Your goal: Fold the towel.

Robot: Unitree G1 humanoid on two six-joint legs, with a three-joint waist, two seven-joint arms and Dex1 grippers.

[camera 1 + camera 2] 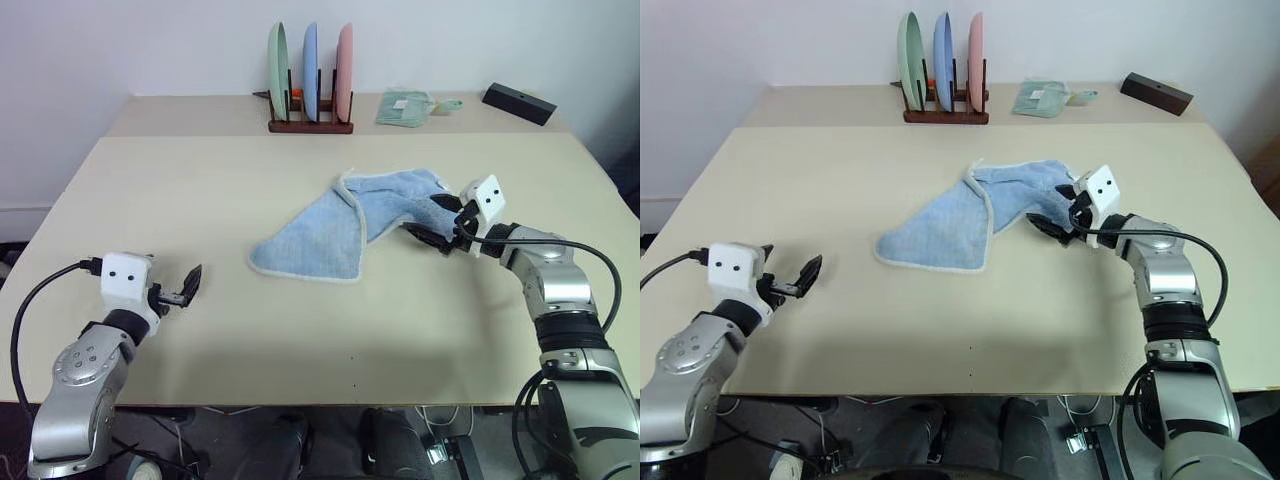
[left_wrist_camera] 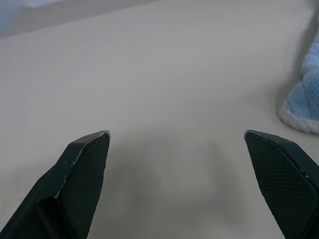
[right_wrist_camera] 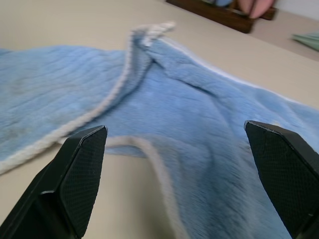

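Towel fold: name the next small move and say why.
Probably ease the left gripper toward the towel and close on the towel's left corner. Its fingers stand open, holding nothing, and the towel lies crumpled and unfolded on the table.

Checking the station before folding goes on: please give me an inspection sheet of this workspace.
Surface: beige table, two joined tops.
Job's things: towel crumpled, partly folded over, mid-table.
Clutter: plate rack with three upright plates, green cloth, black box, all at the far edge.
Grippers: left gripper open, apart from the towel; right gripper open at the towel's right end.
Cables: black cable at the left arm, another at the right.
Surroundings: white wall.
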